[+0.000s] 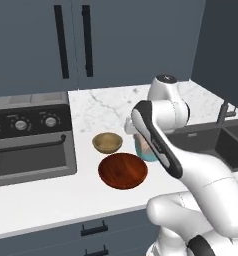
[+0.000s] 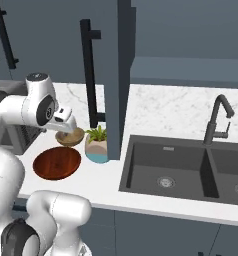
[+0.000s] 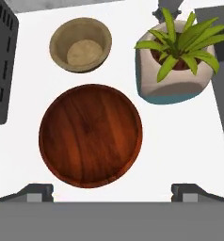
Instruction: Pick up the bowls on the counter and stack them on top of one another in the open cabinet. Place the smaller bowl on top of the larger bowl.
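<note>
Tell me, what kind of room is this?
It looks like a kitchen. There's a dark double sink with a tall faucet, a small oven with knobs, and a white marble counter holding two wooden bowls.

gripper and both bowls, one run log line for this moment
gripper: open, empty, above larger bowl | smaller bowl: on counter, beside it | stacked: no

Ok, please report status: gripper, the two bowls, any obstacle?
Gripper open, empty, above the counter. Wide reddish-brown wooden bowl and small tan wooden bowl both on white marble counter, unstacked. Potted green plant close beside them.
</note>
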You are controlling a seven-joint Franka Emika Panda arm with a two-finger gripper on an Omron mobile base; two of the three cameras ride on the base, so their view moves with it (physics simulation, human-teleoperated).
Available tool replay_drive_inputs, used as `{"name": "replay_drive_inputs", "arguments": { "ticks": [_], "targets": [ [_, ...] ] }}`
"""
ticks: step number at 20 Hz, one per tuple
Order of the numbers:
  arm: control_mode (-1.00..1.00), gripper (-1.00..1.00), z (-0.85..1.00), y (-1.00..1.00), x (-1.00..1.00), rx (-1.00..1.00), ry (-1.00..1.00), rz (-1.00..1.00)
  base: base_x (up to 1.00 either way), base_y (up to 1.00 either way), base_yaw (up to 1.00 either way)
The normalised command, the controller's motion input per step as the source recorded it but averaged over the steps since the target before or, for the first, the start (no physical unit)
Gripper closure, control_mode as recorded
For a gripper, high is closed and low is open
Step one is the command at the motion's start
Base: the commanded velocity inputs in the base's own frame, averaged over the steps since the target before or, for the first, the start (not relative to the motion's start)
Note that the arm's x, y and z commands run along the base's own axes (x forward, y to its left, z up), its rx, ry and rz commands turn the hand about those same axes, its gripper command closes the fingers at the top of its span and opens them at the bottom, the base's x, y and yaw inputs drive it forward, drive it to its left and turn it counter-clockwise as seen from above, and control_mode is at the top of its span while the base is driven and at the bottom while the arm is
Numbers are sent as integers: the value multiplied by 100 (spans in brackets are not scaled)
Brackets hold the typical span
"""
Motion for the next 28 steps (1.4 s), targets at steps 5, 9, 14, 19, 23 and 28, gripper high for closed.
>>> {"name": "replay_drive_inputs", "arguments": {
  "ticks": [5, 9, 14, 19, 23, 28],
  "targets": [
    [-100, -100, -62, 0, 100, 0, 13, -26, 0, 0, 0],
    [-100, -100, -42, 5, 94, 0, 8, -17, 0, 0, 0],
    [-100, -100, -43, 22, 94, 0, 3, -4, 0, 0, 0],
    [-100, -100, -68, 2, 68, 0, 8, 0, 0, 0, 0],
    [-100, -100, -62, 0, 47, 0, 0, 0, 0, 0, 0],
    [-100, -100, -73, 1, 11, 2, 0, 0, 0, 0, 0]
  ]
}}
